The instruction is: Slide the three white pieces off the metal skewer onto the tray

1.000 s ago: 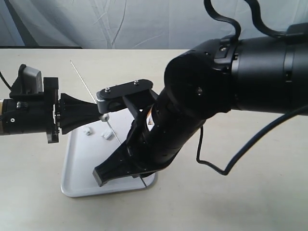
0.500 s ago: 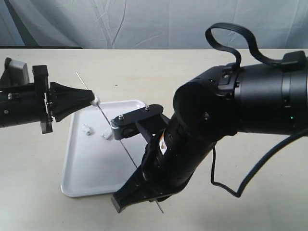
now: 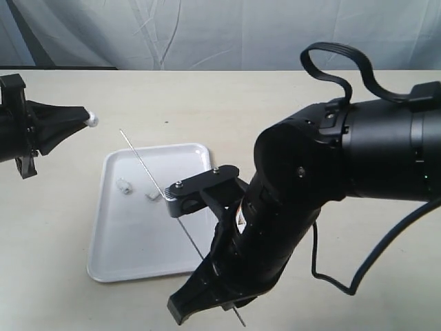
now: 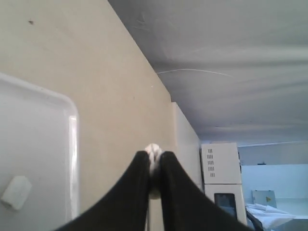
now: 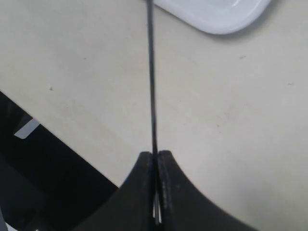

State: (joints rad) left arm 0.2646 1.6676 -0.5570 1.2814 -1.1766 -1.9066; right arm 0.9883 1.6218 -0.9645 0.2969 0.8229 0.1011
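My left gripper [image 3: 88,118] is shut on one white piece [image 4: 153,153], held in the air left of the tray [image 3: 138,241] and clear of the skewer. Two more white pieces [image 3: 124,185] [image 3: 151,196] lie on the tray's far part; one of the two pieces [image 4: 16,192] also shows in the left wrist view. The metal skewer [image 3: 148,179] slants bare over the tray, with nothing threaded on its visible length. My right gripper [image 5: 154,155] is shut on the skewer [image 5: 151,77] near its lower end, just past the tray's near rim [image 5: 216,21].
The beige tabletop [image 3: 62,289] surrounds the tray. The right arm's bulky black body [image 3: 331,186] and its cable [image 3: 337,276] fill the right half of the exterior view. The table's near edge [image 5: 53,132] shows dark beside the right gripper.
My left gripper pulled left and up with the third white piece, drawing it off the skewer's tip. My right gripper carried the skewer down toward the tray's near side.
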